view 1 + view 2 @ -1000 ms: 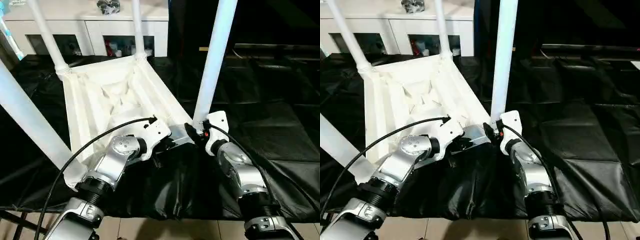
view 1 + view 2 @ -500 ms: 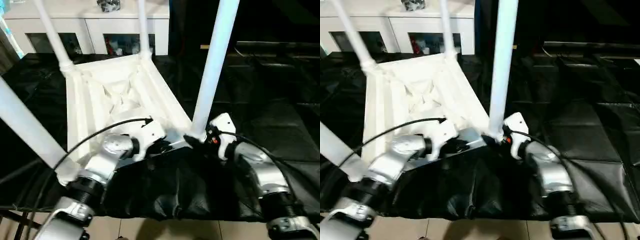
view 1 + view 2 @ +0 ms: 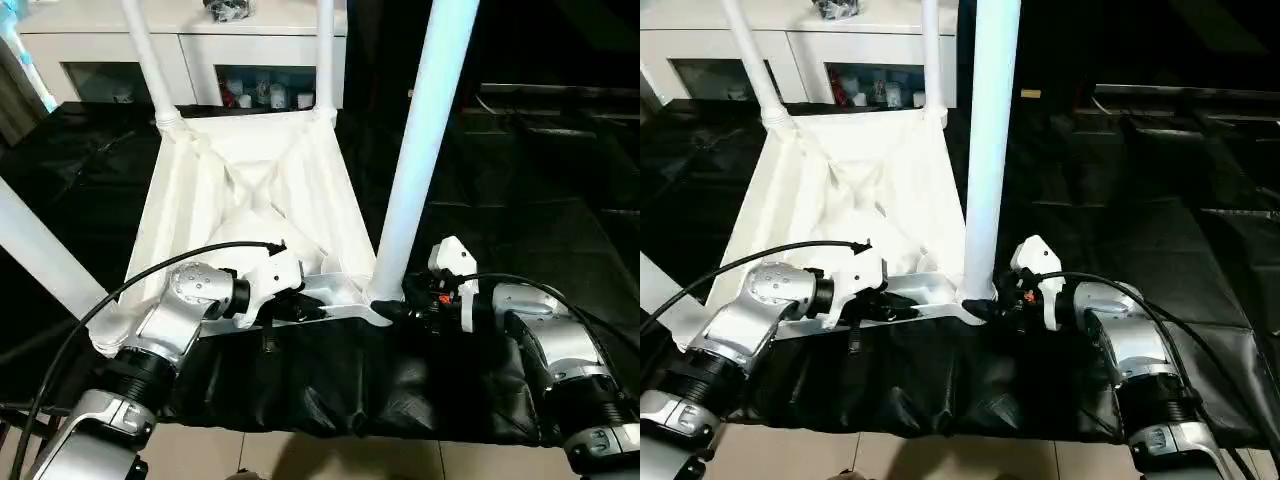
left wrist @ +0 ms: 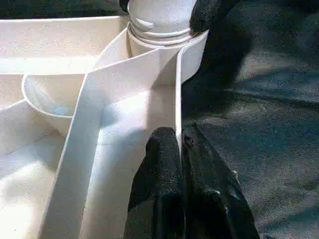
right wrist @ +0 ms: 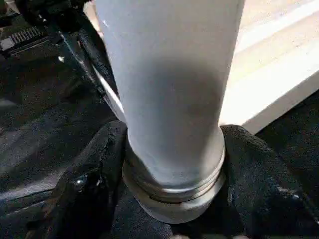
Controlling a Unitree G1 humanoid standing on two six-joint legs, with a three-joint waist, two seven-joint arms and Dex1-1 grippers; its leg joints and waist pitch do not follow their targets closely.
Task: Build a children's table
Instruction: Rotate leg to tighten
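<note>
The children's table lies upside down on black cloth, its white ribbed tabletop [image 3: 250, 190] facing up. White legs stand in its corner sockets: the near right leg [image 3: 420, 130], a near left leg [image 3: 40, 250] and two far legs [image 3: 150, 60]. My left gripper [image 3: 300, 305] is shut on the tabletop's thin near rim wall [image 4: 177, 99], one finger on each side. From the right, my right gripper [image 3: 395, 305] wraps the base of the near right leg [image 5: 169, 89]. Its fingers [image 5: 94, 169] press the collar on both sides, just above the socket.
Black cloth [image 3: 520, 200] covers the work surface and drapes over its front edge, with tiled floor [image 3: 300, 455] below. A white cabinet with glass doors [image 3: 200, 60] stands behind the table. Dark panels stretch away on the right.
The camera has shifted. My right forearm has swung lower and out to the right, and its gripper has turned around the leg's base. The left gripper keeps its hold on the rim.
</note>
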